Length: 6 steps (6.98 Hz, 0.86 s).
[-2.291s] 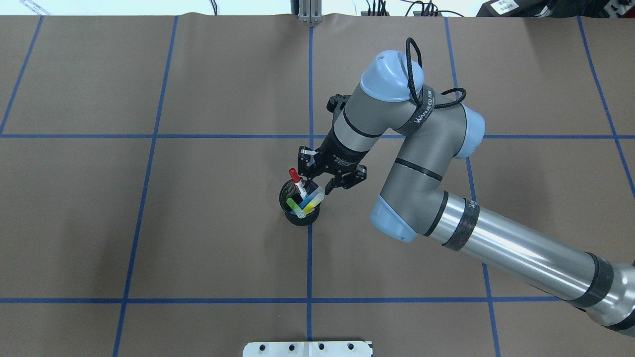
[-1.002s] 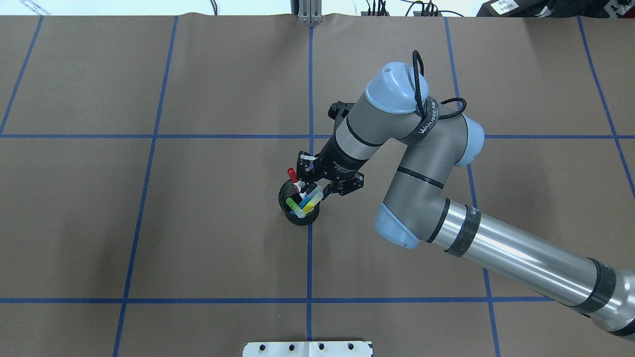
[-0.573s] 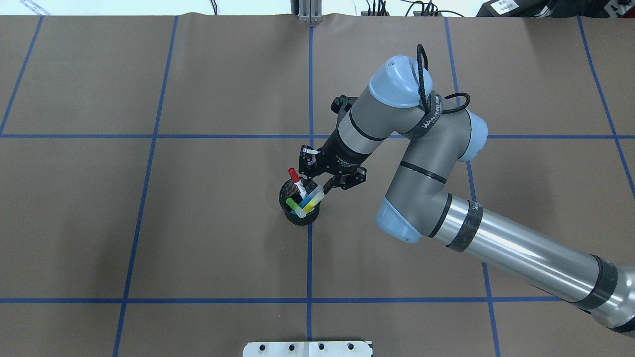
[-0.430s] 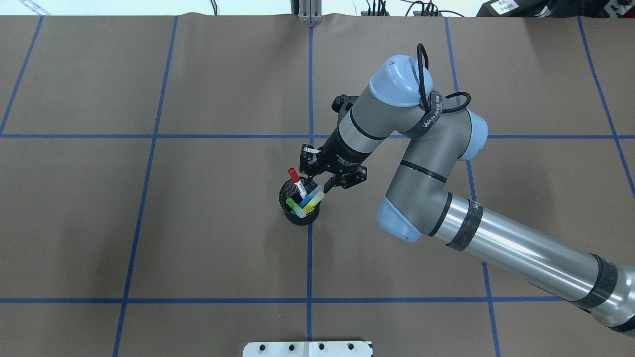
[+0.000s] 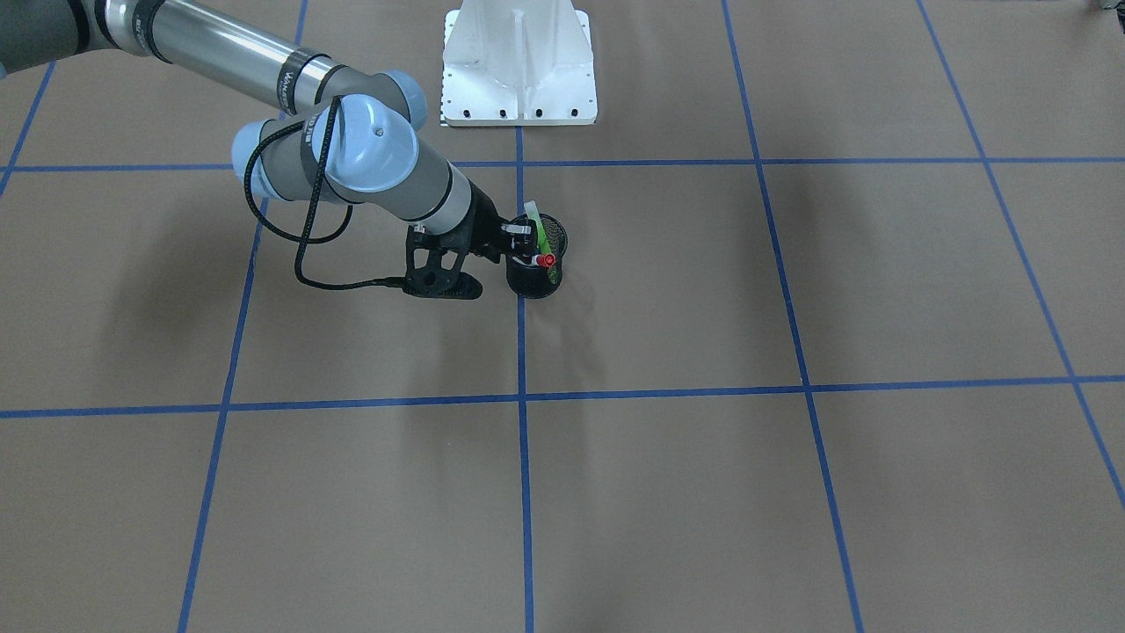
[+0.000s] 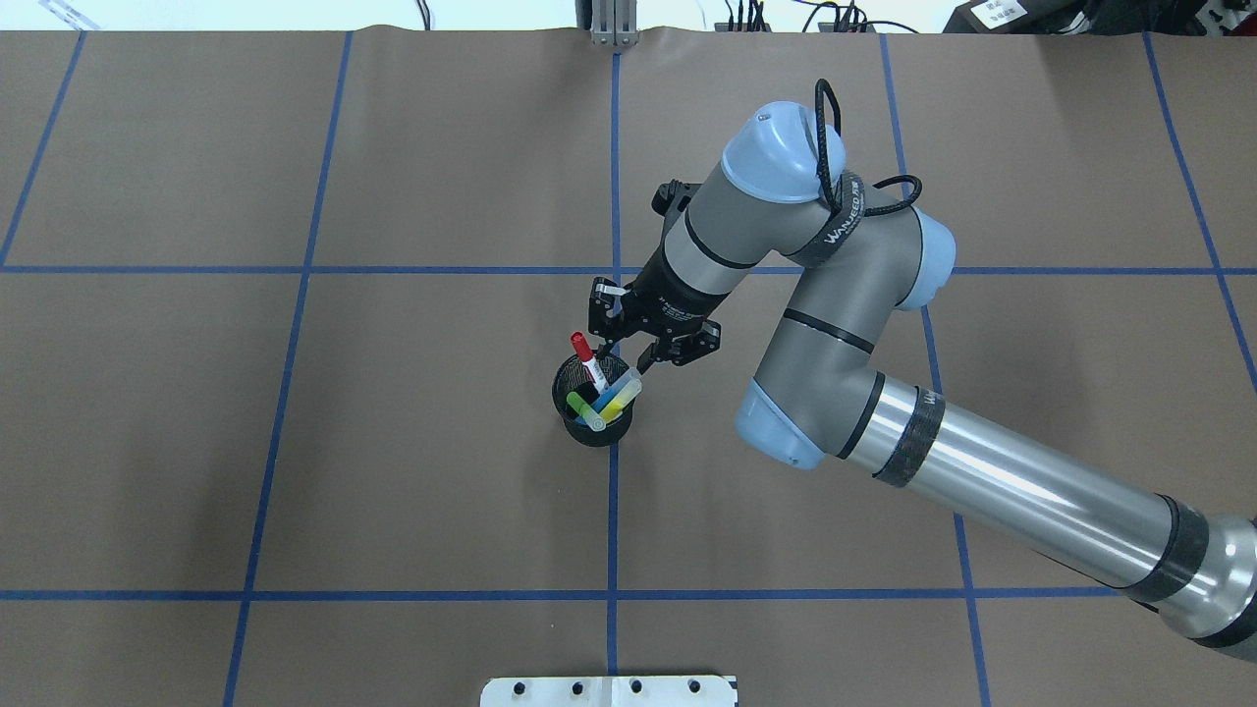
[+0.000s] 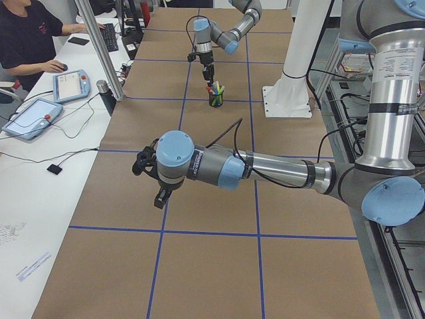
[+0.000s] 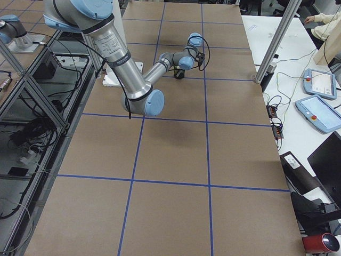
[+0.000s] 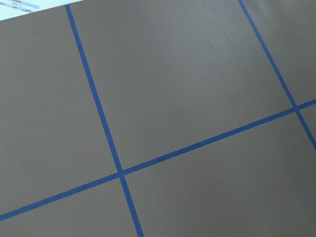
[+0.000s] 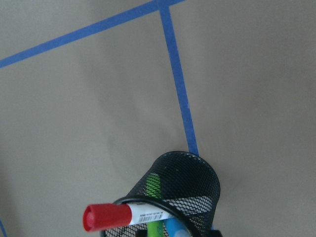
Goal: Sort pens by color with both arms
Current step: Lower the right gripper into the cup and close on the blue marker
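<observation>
Four pens stand in a black mesh cup at the table's middle: red pen with white label, green pen, blue pen, yellow pen. My right gripper hangs over the cup's far rim beside the red pen, jaws apart and holding nothing. In the right wrist view the red pen leans out of the cup over the green pen. My left gripper shows only in the exterior left view, above bare table; I cannot tell if it is open or shut.
The brown table cover carries a blue tape grid. The white pedestal stands at the robot's side. A side table with tablets and an operator lies beyond the table's far edge.
The right arm has barely moved over the cup. The pens and the cup have not moved.
</observation>
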Tool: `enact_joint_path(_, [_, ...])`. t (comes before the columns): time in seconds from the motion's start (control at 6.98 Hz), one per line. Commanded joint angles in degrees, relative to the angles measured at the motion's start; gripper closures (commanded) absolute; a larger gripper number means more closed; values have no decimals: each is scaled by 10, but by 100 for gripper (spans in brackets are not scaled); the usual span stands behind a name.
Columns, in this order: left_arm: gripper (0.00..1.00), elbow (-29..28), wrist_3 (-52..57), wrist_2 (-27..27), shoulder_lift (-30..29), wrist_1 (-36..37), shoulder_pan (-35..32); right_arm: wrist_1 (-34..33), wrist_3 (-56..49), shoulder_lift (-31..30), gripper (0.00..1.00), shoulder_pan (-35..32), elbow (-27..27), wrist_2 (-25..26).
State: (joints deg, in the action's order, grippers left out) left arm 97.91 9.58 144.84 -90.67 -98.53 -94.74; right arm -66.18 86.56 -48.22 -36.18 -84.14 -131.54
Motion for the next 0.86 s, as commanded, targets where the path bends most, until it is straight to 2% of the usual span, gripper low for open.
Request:
enact_joint_path(0.0, [1, -1, 0, 0, 0, 0, 0, 0, 2, 1, 47, 0, 1, 0])
enact_joint_path(0.72, [1, -1, 0, 0, -1, 0, 1, 1, 4, -7, 46, 0, -7, -4])
